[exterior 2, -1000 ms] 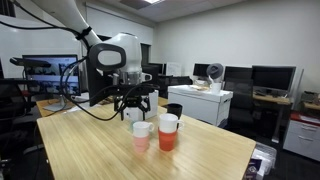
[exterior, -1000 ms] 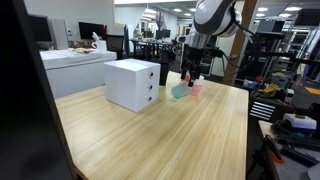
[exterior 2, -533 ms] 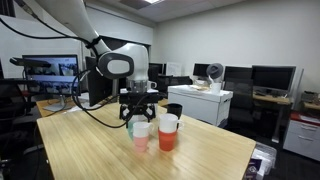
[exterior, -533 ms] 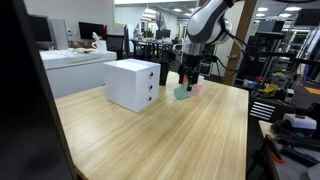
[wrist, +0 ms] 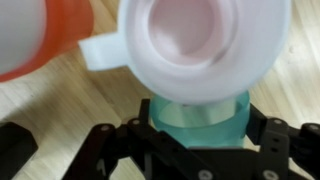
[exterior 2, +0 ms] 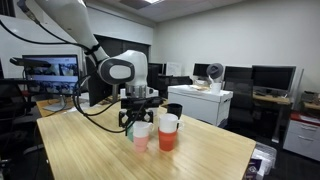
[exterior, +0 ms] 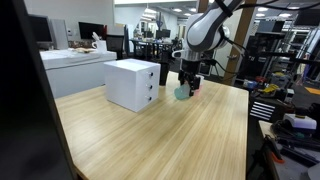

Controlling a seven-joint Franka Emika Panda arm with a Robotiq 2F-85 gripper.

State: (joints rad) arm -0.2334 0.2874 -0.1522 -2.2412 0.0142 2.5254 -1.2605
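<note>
The teal plastic cup (wrist: 196, 128) sits at the bottom centre of the wrist view. It lies on its side on the light wooden table (exterior: 170, 135), just below the pink, white-rimmed mug (wrist: 205, 40), with the orange mug (wrist: 35, 30) at upper left. Your gripper (wrist: 197, 138) has come down from above the cups over the last second and now straddles the teal cup. Its jaws are spread wide on either side; whether the pads touch the cup's wall you cannot tell. So the cup is bracketed, not visibly pinched. In an exterior view the white drawer box (exterior: 133, 84) stands well apart, centre left.
</note>
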